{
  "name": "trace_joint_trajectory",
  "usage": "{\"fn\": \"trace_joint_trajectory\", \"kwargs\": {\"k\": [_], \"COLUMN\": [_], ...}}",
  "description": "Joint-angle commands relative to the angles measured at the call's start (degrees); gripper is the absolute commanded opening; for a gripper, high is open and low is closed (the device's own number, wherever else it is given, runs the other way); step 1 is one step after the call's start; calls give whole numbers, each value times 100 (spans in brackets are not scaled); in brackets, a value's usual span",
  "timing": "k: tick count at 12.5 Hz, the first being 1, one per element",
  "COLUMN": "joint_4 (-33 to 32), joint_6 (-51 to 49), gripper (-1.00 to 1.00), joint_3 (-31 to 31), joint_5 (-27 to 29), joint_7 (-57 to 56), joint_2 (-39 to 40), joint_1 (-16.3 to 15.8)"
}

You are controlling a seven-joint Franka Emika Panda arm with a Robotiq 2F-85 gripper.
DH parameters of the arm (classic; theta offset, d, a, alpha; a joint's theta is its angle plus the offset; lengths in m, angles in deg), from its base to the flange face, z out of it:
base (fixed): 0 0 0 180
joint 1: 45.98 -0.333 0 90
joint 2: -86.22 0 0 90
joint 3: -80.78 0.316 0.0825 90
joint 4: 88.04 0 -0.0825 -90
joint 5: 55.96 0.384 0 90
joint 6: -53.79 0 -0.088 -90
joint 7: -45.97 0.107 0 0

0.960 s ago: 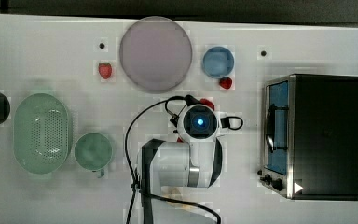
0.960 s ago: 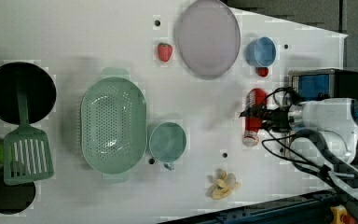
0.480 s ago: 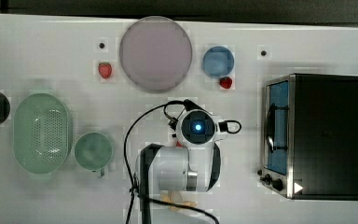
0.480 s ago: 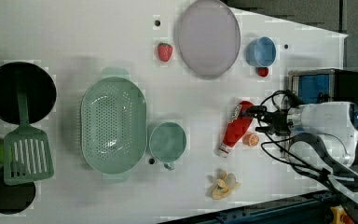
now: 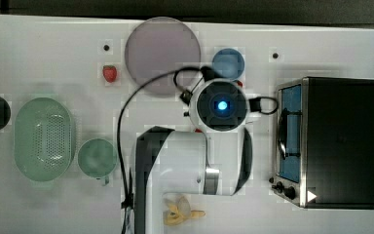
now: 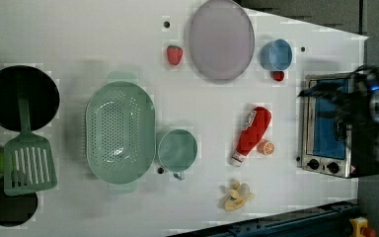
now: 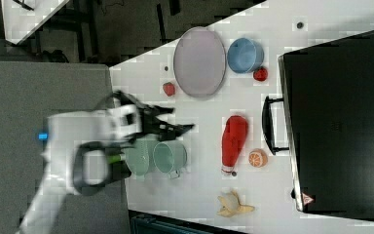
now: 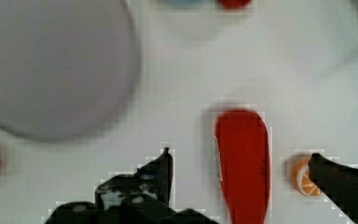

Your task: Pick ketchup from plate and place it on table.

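Observation:
The ketchup [image 6: 251,133] is a slim red bottle lying flat on the white table [image 6: 202,197], whitish cap toward the banana, well apart from the plate. It also shows in the right view [image 7: 233,141] and the wrist view [image 8: 242,163]. The pale lilac plate [image 6: 221,39] is bare, also seen from above [image 5: 163,53]. My gripper [image 8: 240,153] is open and raised above the ketchup, with one finger on either side of it in the wrist view and nothing held. In the right view the gripper [image 7: 179,119] hangs high over the table.
An orange slice [image 6: 265,147] lies just beside the ketchup. A toaster oven [image 6: 325,128] stands beyond it. Nearby are a banana [image 6: 237,195], a green cup [image 6: 177,149], a green colander [image 6: 120,131], a blue bowl [image 6: 276,53], a strawberry [image 6: 174,54] and a small red fruit [image 6: 278,75].
The ketchup went from lying level in my grip to lying on the table. My fingers opened and let it go, and the arm rose away from it.

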Motion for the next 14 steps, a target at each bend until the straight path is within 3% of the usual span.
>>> {"fn": "trace_joint_trajectory", "kwargs": {"k": [1, 6, 14], "joint_4": [1021, 2488, 2613], "joint_6": [-1047, -3123, -3416], "gripper": [100, 100, 100], "joint_3": [-7, -22, -19], "joint_5": [62, 61, 61], "joint_7": [671, 673, 673], "joint_2": [-311, -293, -276], "joint_1": [-11, -4, -8]}}
